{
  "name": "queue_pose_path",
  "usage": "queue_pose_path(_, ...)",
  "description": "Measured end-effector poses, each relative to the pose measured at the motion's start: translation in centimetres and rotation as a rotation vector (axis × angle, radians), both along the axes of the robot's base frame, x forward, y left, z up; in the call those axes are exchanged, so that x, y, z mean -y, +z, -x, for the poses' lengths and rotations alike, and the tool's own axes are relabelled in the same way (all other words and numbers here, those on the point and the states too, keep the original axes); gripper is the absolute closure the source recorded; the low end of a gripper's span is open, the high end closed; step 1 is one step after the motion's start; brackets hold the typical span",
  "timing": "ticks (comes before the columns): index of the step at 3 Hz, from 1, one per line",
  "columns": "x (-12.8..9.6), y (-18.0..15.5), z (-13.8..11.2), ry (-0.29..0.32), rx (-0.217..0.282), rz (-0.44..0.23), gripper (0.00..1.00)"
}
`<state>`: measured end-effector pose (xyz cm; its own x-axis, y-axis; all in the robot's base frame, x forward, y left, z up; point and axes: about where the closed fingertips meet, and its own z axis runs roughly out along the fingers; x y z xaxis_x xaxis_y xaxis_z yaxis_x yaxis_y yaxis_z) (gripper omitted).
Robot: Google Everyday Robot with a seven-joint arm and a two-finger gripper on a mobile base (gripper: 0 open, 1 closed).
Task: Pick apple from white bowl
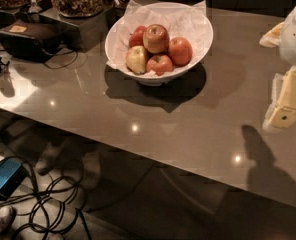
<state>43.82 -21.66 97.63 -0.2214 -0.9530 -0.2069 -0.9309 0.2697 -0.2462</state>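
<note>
The apple (156, 38), red with a tan blush round its stem dimple, sits on top of the pile in the white bowl (158, 79), touching the apples around it. A yellow-green apple (137, 59) lies at the front left. The bowl, lined with crinkled paper (188, 19), stands on a glossy grey-brown counter (138, 116). My gripper (289, 101) hangs at the right edge of the view, well apart from the bowl; it is open.

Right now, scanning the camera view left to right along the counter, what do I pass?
First the black case → white bowl holding the apple → gripper at the picture's right edge.
</note>
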Motion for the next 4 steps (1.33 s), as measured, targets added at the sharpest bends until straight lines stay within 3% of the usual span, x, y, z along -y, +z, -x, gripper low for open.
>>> queue_pose_path(2,-0.5,0.6,-0.5,-0.015,0.006,-0.011,0.0)
queue_pose_path(3,-1.5,1.1,-3.0,-0.069,-0.041,-0.049,0.0)
queue_pose_path(4,-3.3,2.2,-6.8,-0.112,-0.056,-0.077,0.0)
